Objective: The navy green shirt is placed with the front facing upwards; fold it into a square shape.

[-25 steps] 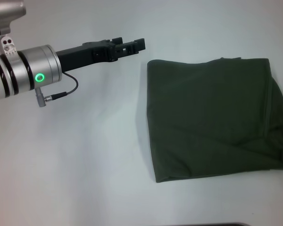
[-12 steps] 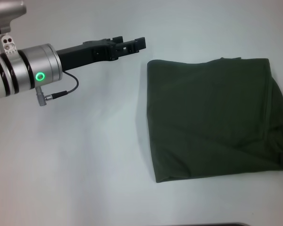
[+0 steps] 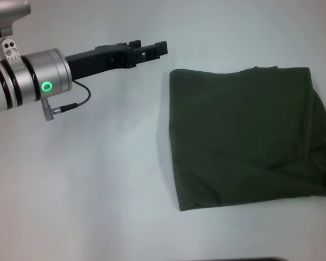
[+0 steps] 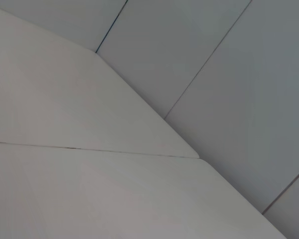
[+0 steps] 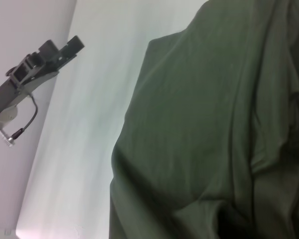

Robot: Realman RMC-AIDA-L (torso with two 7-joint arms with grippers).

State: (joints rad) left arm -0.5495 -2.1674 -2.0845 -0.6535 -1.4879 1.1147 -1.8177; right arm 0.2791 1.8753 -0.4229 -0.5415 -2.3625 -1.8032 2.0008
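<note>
White, smooth desk fills the head view, and pale wall panels with thin seams are seen beyond its far edge in the left wrist view. On the right half of this desk lies the navy green shirt, a large dark olive-green cotton garment already folded into a roughly square block. Its left and far edges are drawn straight, while the right side is bunched into loose layered folds and the near edge runs slightly aslant. No lettering or neck label is shown, so the printed front is judged to be tucked inside. The fold is judged to be essentially done, with only the untidy right side left to be squared.

Over the far left part of the desk the left arm is held, a silver cylinder with a lit green ring and a thin black cable looped beneath it. Its black left gripper is pointed toward the shirt's far left corner yet kept apart from the cloth, which suits a withdrawn or waiting pose. The jaws are seen parted almost fully, released, with nothing held and nothing touched.

The right gripper is not shown; only its camera, held close above the shirt, gives a view of the folds, and the gripper's jaws are nearly closed.
</note>
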